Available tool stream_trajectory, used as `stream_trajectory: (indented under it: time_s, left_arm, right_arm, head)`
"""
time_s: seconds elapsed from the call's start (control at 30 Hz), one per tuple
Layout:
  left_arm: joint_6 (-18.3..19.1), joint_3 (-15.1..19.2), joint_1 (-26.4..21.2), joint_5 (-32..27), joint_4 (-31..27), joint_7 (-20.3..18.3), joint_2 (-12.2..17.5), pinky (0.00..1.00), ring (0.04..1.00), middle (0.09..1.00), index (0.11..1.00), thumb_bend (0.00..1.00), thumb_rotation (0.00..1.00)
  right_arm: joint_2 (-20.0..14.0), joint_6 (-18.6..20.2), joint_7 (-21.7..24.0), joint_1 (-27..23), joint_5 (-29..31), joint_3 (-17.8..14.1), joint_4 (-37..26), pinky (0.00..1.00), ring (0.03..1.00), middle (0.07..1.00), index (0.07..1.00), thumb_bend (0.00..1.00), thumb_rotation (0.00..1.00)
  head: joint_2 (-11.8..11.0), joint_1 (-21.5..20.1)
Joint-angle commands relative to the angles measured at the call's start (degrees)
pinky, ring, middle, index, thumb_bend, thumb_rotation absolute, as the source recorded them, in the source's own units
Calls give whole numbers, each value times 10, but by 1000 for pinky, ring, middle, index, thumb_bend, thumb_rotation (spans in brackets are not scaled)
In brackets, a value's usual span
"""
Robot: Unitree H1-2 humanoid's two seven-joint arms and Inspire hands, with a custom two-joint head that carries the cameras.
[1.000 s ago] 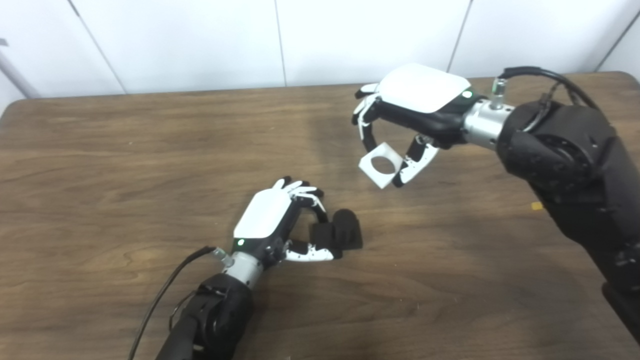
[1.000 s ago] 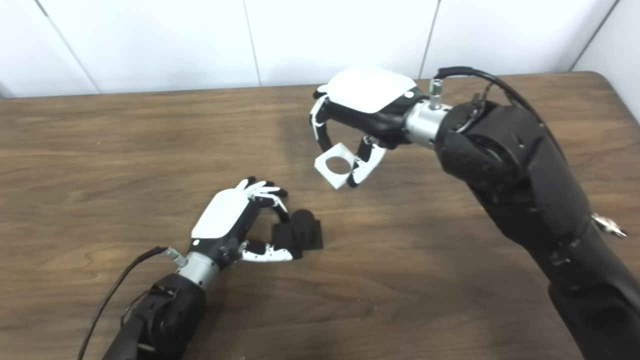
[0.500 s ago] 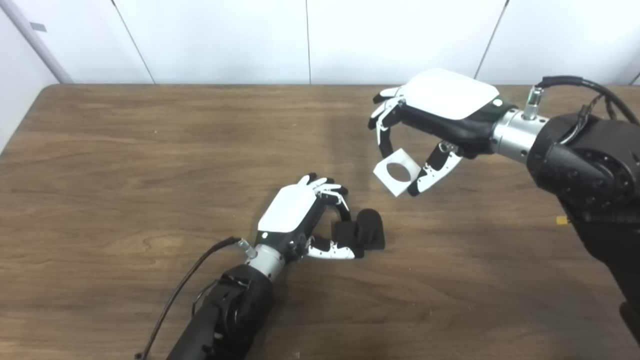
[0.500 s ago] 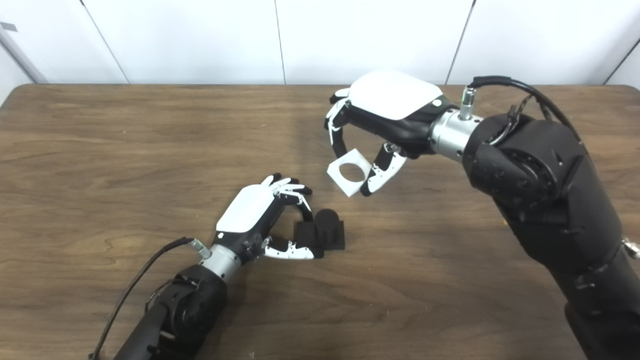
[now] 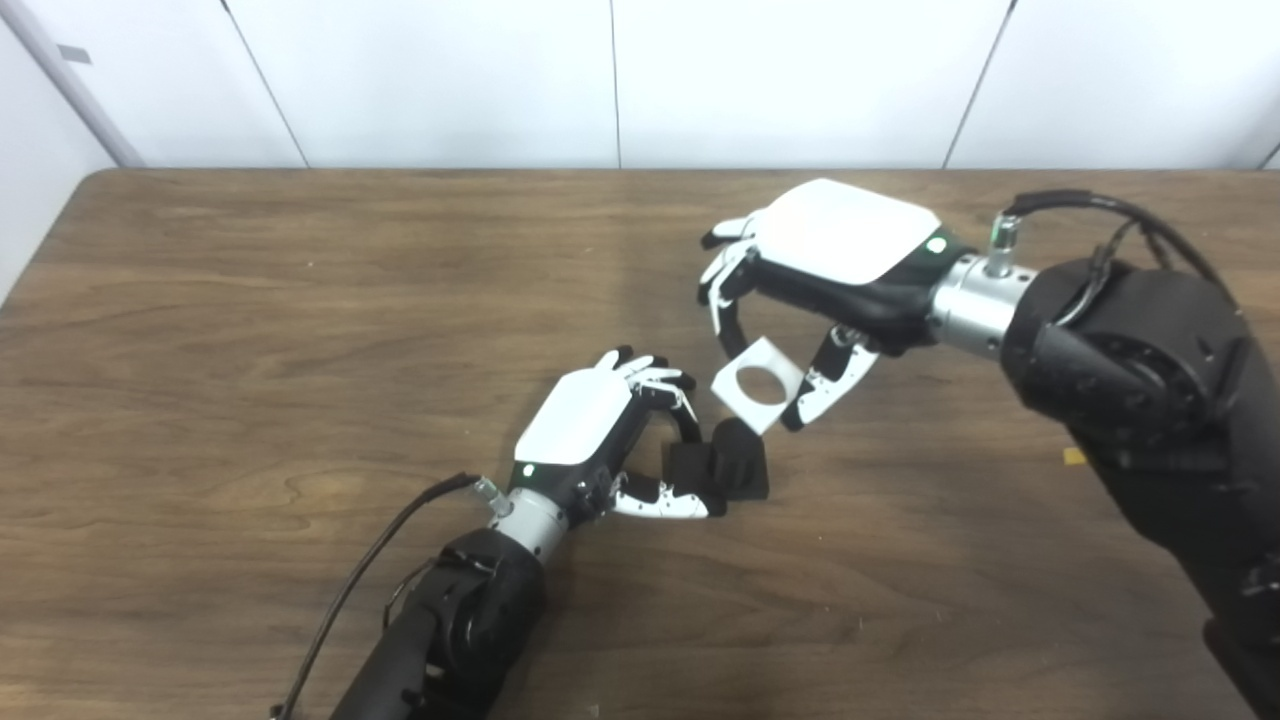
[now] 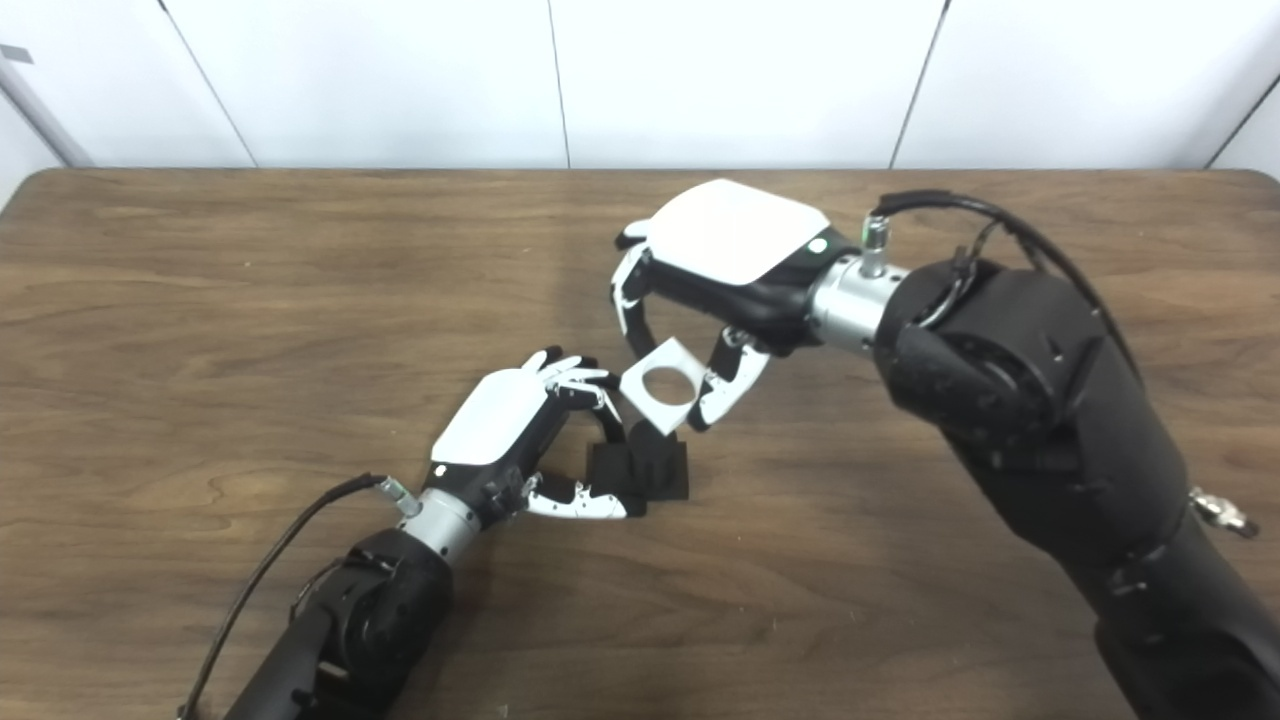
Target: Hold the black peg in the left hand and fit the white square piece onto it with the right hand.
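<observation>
Closest to you, your left robot hand (image 5: 600, 430) had its fingers closed around the black peg (image 5: 728, 465), which sat on the wooden surface (image 5: 250, 330). A little farther back, your right robot hand (image 5: 820, 270) pinched the white square piece (image 5: 757, 383) by its edges, tilted, just above the peg. You were lining things up, I think. Next you needed to level the round hole over the peg top, then push down.
</observation>
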Motion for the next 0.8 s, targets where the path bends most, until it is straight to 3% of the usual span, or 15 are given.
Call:
stream_trajectory:
  time_s: [0.0,0.77]
  left_arm:
    - [5,-7,7,-1,15,-26,10,1000,891,803,485,520,53]
    - [8,-5,9,-3,6,-38,20,1000,891,802,485,521,52]
  right_arm:
    - [1,-5,-1,-12,-12,-5,-6,903,921,772,482,526,138]
    - [32,-8,8,21,-45,3,3,932,928,786,483,525,134]
  head:
    - [1,0]
    - [0,-25]
